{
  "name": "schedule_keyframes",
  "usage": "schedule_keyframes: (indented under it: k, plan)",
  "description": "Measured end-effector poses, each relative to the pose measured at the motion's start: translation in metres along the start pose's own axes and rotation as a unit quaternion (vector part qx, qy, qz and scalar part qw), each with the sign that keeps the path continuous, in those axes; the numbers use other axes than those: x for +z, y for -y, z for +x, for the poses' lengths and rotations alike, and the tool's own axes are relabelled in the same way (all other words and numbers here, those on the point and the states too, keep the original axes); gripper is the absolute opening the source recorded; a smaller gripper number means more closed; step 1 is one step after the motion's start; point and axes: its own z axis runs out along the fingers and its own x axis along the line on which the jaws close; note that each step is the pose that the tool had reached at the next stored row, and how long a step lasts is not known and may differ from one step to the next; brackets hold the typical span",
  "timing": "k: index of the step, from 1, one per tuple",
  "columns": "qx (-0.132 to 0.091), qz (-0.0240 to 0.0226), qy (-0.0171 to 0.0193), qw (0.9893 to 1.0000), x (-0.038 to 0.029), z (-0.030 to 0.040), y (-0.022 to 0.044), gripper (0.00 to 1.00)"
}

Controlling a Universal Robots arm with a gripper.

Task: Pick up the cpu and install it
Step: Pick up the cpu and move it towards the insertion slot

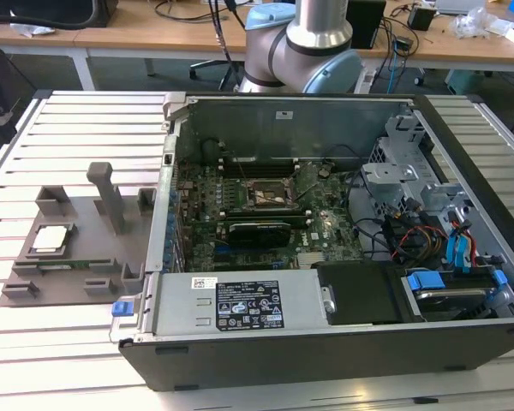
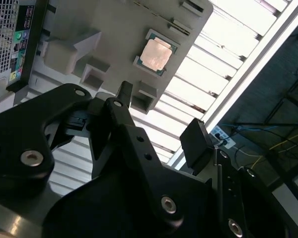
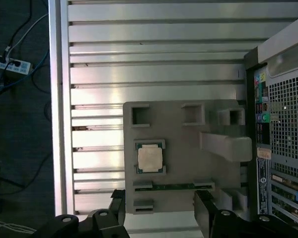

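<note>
Task progress: 0 of 2 steps are complete, judging from how the parts lie. The cpu [image 1: 51, 240] is not yet picked up and not yet installed. It lies flat in a square recess of a grey holder [image 1: 77, 224], which rests on the slatted tabletop [image 1: 86, 128] just beside the open computer case [image 1: 325, 355], on the exterior view's left. In the second wrist view the gripper [image 2: 159, 116] hangs above the holder, well apart from the cpu and touching nothing. Its 2 black fingers [image 2: 196, 146] are spread wide, with nothing between them. Inside the case, the dark metal-framed socket [image 1: 272, 195] sits near the middle of the green board. No pale chip is visible in it, but whether its frame is raised or latched cannot be told. Pickup, transfer and seating are therefore all outstanding. Appearance of the cpu: a small, flat square part with a pale silver-white metal top, which takes a warm tint in both wrist views, and a narrow green border showing around the metal. It sits level and squarely aligned with its recess. In the first wrist view a long thin green memory stick [image 3: 174, 187] lies in a slot of the same holder, near the cpu but apart from it. An upright grey post [image 1: 111, 197] stands on the holder between the cpu and the case.
</note>
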Motion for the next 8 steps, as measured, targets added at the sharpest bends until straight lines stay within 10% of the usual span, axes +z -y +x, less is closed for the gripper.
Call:
schedule_keyframes:
  k: [8]
  plan:
    - [0.0,0.0003,0.0,1.0,0.0063,-0.0003,0.0001,0.66]
